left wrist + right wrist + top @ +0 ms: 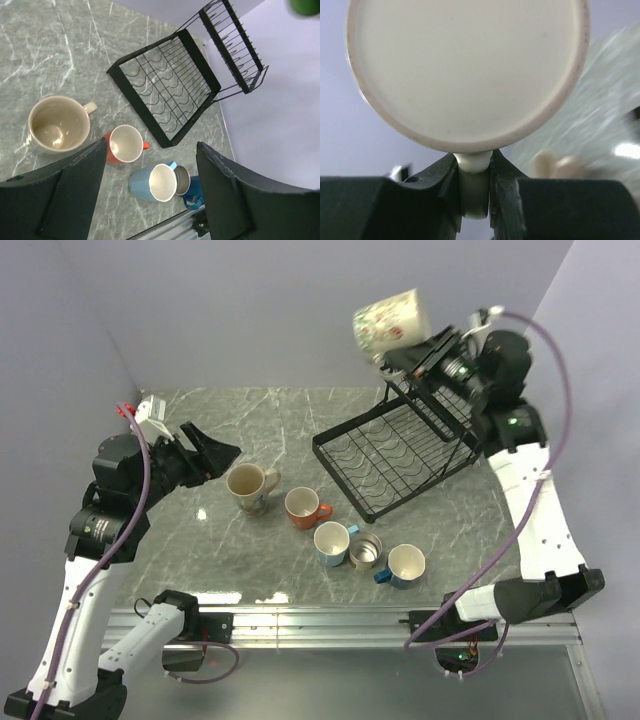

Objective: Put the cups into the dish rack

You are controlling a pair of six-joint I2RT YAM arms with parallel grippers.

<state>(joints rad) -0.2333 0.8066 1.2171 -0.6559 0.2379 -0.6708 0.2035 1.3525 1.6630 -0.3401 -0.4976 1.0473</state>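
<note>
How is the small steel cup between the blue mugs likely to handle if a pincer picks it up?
The steel cup looks small and thin-walled, so probably light and rigid. Its shiny metal may slip in a grip. It appears to sit tight against the two blue mugs, so nudging it would likely shift them.

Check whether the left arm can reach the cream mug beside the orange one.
Probably yes: the left tool hangs open well above the cream mug, with nothing between them.

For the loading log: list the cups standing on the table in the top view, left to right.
Cream mug → orange mug → light blue mug → steel cup → darker blue mug.
</note>
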